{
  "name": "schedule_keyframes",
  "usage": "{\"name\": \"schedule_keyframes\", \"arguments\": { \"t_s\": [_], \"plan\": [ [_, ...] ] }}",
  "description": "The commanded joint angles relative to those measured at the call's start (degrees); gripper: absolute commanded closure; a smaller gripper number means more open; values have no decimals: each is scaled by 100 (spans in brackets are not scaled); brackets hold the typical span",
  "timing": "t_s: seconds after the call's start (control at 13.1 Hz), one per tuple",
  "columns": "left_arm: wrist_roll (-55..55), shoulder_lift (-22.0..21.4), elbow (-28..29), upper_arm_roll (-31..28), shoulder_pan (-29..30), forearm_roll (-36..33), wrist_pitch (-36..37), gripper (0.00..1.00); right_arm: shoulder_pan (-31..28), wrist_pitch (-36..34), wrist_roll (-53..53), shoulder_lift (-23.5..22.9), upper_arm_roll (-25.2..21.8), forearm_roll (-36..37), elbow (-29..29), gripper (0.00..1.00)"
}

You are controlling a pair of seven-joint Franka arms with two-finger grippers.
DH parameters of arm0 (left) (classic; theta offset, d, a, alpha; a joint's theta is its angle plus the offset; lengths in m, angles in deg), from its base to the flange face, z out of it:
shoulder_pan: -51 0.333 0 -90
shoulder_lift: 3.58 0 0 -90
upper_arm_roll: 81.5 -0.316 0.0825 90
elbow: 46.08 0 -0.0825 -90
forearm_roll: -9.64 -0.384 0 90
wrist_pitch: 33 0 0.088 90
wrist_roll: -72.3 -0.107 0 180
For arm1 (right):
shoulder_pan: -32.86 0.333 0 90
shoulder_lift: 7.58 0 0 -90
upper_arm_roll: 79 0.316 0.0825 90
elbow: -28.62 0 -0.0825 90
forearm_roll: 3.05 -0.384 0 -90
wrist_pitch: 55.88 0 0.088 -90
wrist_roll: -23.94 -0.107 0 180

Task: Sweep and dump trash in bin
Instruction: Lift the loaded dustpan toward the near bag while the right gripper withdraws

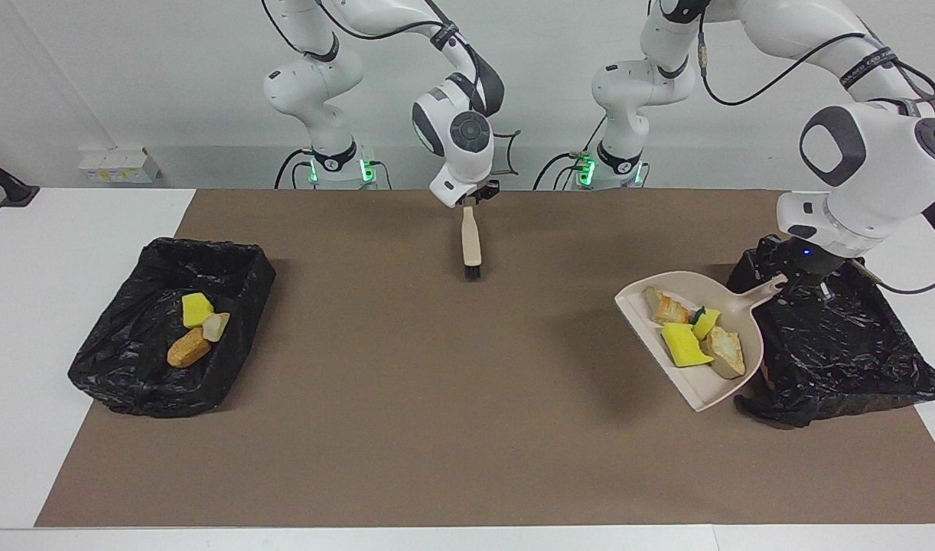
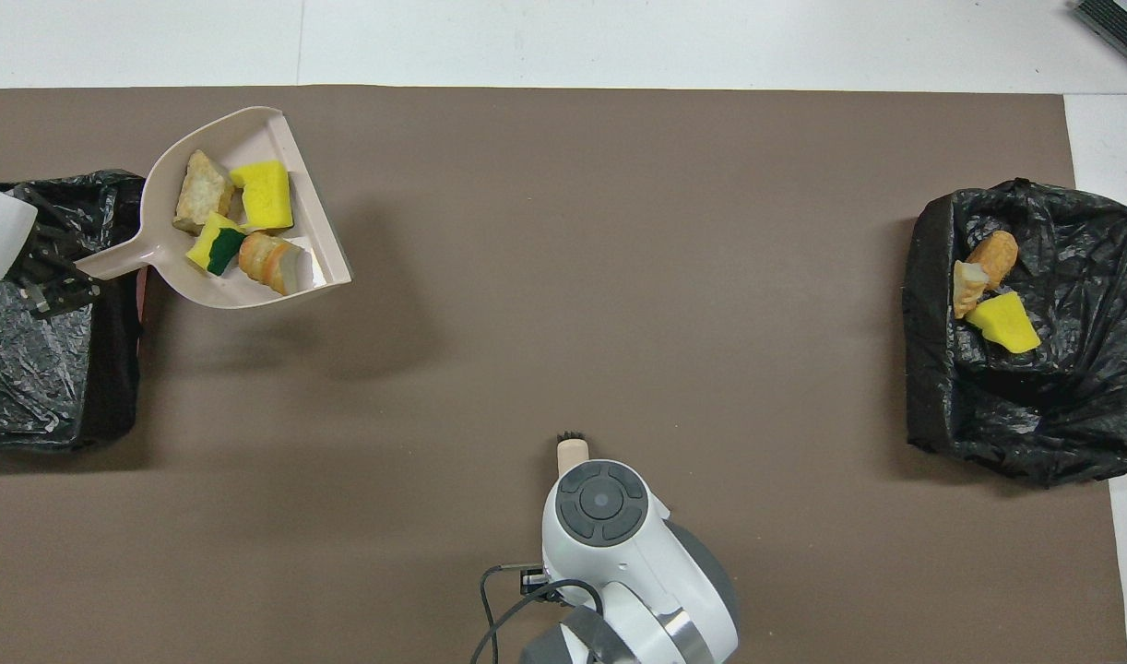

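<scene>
Surface [image 1: 54, 321]: white top, largely covered by a brown mat [image 1: 452, 428] reaching almost to each end; bare white strips remain at both ends and along the edge farthest from the robots.
Wall [image 1: 131, 69]: plain white, evenly lit, soft shadows only.
Socket box [image 1: 119, 165]: small, white with yellow labels, at the wall's foot by the surface's corner.
Dark bracket [image 1: 1, 184]: at the same end's edge.
Dark ridged item [image 2: 1117, 23]: partly in view at one corner.
</scene>
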Motion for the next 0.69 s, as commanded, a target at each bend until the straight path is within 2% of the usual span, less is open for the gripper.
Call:
{"name": "schedule_keyframes", "arguments": {
  "t_s": [0.0, 0.23, 0.38, 0.61],
  "plan": [
    [-79, 26, -111, -20, 1, 64, 27, 100, -7, 7, -149, -33, -12, -66, 289, 0],
    [-70, 26, -111, -20, 1, 29, 18, 100, -252, -159, -78, -15, -82, 161, 894, 0],
    [-70, 26, -111, -20, 36, 28, 18, 100, -752, -711, 210, -77, -38, 854, 1605, 0],
    [-44, 26, -120, -20, 63, 28, 44, 100, -1438, -1600, 1018, -86, -65, 1154, 2459, 0]
  ]
}}
